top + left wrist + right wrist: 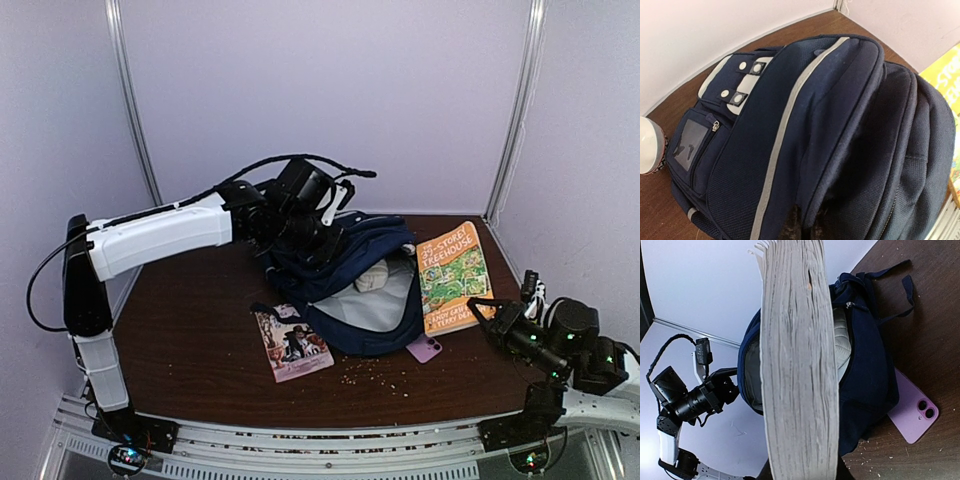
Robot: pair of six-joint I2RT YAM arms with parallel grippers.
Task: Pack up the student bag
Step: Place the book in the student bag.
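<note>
Pale crumbs (375, 372) are scattered on the dark brown wood-grain surface (180, 320), short of both arms' reach.

The right pincer (480, 308) is raised at the near corner of an orange paperback (452, 272). Its wrist view is filled by the rough grey page block seen edge-on. The fingers clasp the book.

Just left of this pincer lies a glossy lilac phone (912, 415) with rounded corners and twin lenses, partly hidden by the bag. Further left, a thin booklet (292, 343) with an illustrated cover lies flat.

The student bag (370, 300) lies on the surface beyond and to the left of the right pincer. Its main compartment gapes, showing pale grey lining and a rounded beige lump (372, 275). The fabric is coarse navy weave with light stripes and white patches carrying round snaps.

The left pincer (308, 238) is at the bag's far upper edge, against the fabric. Its fingers are gripping the fabric.
</note>
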